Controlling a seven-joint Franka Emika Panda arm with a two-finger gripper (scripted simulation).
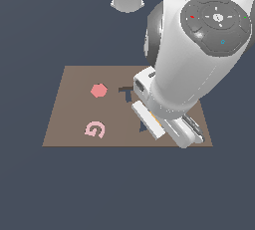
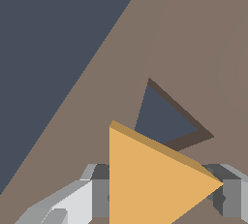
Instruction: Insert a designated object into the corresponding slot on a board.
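Hovering low over the board, gripper clenched on the triangle, held flat just short of the slot at its 12 o'clock, corners seemingly turned off the cut-out, so likely aligning before insertion.

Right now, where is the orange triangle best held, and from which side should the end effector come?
Grip the orange triangle across one edge and the opposite corner, coming from above, as the end effector does now: it is flat, so only its thin edges offer faces. The slot lies just beyond.
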